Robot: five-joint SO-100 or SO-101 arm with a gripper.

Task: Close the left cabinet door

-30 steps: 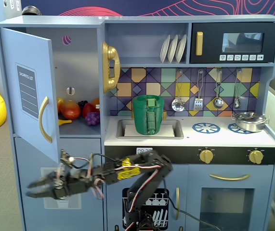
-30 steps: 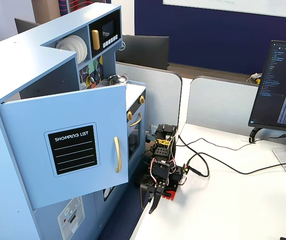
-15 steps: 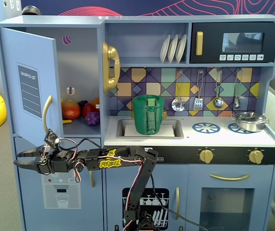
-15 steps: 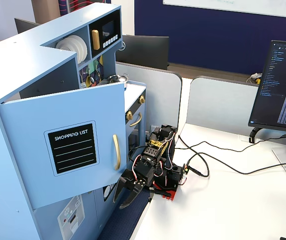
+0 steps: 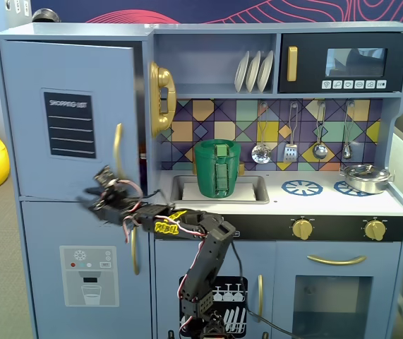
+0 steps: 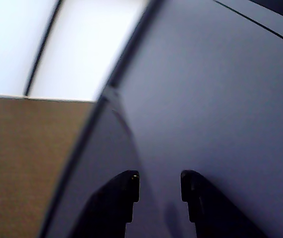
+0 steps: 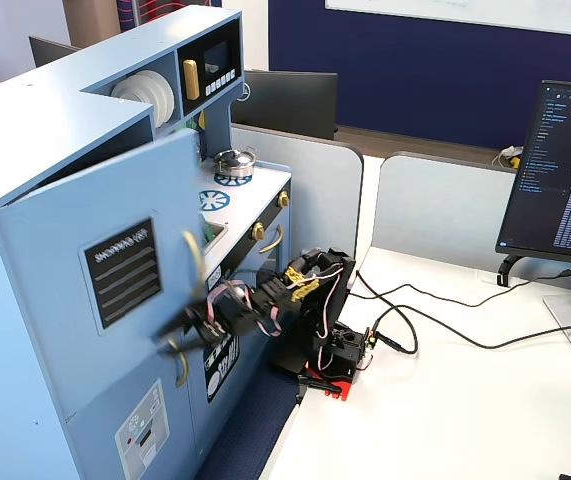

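The left cabinet door (image 5: 32, 141) is a light-blue panel with a black "SHOPPING LIST" chalkboard (image 5: 69, 123) and a curved gold handle (image 5: 118, 152). In a fixed view from the side the door (image 7: 55, 330) stands slightly ajar, with its top edge away from the cabinet. My gripper (image 5: 99, 194) is at the door's lower edge, just below and left of the handle, and also shows in the side fixed view (image 7: 180, 335). In the wrist view the gripper (image 6: 159, 181) is open and empty, close against a blue panel (image 6: 220, 99).
Below the door is the blue panel with the ice dispenser graphic (image 5: 88, 275). A gold phone (image 5: 161, 99), a green basket (image 5: 217, 168) in the sink and a pot (image 5: 362, 176) are to the right. The arm's base (image 7: 330, 350), cables and a monitor (image 7: 565, 170) are on the white desk.
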